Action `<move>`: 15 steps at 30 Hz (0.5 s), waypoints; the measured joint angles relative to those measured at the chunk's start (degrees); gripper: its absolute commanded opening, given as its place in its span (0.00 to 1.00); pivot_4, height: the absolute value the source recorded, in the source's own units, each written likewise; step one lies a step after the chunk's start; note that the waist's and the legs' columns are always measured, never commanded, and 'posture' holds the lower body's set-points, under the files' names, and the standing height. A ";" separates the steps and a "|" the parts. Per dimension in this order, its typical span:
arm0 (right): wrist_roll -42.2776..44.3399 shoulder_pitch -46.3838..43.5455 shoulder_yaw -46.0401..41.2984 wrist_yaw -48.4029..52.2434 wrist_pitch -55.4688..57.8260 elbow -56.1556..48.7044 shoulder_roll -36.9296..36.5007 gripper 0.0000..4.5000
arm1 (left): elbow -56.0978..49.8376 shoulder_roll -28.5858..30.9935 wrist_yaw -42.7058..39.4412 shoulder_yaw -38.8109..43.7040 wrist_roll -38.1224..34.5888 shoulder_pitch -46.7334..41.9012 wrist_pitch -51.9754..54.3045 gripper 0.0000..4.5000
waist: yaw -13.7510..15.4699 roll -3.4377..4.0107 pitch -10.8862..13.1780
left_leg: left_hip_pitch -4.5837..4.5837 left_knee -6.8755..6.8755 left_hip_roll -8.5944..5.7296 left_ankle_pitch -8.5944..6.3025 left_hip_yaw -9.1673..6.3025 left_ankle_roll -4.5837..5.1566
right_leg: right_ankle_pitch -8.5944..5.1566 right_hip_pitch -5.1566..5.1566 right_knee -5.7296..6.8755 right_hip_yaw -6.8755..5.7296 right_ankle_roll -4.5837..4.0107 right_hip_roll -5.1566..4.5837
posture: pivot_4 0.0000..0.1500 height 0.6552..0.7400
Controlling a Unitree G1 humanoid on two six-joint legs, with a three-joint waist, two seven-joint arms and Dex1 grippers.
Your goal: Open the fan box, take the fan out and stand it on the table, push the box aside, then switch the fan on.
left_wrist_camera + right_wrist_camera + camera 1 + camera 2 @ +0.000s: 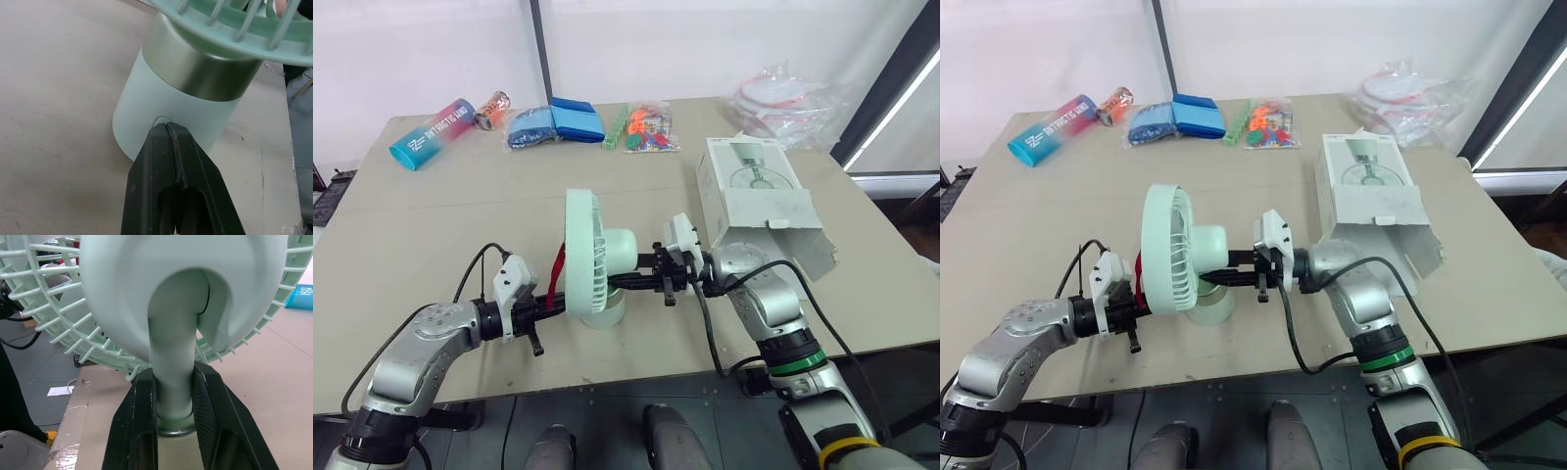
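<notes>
While the fan (592, 257) is standing upright near the front edge of the bench (411, 225), the right gripper (175, 387) is holding its neck, jaws clenched on either side of the stem. The left gripper (168, 128), jaws pressed together on nothing, is touching the fan's round base with its tips. The box (754, 196) is lying open-flapped on the bench, apart from the fan on its right.

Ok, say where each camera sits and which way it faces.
Left eye: on the head, facing forward and down at table, fan, box; both arms show.
Right eye: beside it, same scene and arms.
Left wrist: along the shut left hand at the fan's base.
Right wrist: along the right hand clamping the fan's stem.
All share the fan.
</notes>
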 measured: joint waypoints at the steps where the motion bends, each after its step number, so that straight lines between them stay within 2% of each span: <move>1: 0.00 0.00 0.00 0.00 0.01 0.00 0.00 0.09 | 0.00 0.00 0.00 0.00 0.01 0.00 0.00 0.01 | 0.00 0.00 0.00 | 0.00 0.00 0.00 0.00 0.00 0.00 | 0.00 0.00 0.00 0.00 0.00 0.00 | 1.00 1.00; 15: -0.01 0.00 0.00 0.00 0.07 0.00 0.00 0.09 | 0.00 -0.05 0.06 0.00 0.06 0.00 0.00 0.01 | 0.00 0.00 0.00 | 0.02 0.00 0.00 0.00 0.00 0.01 | 0.00 0.02 0.00 0.00 0.00 0.00 | 1.00 1.00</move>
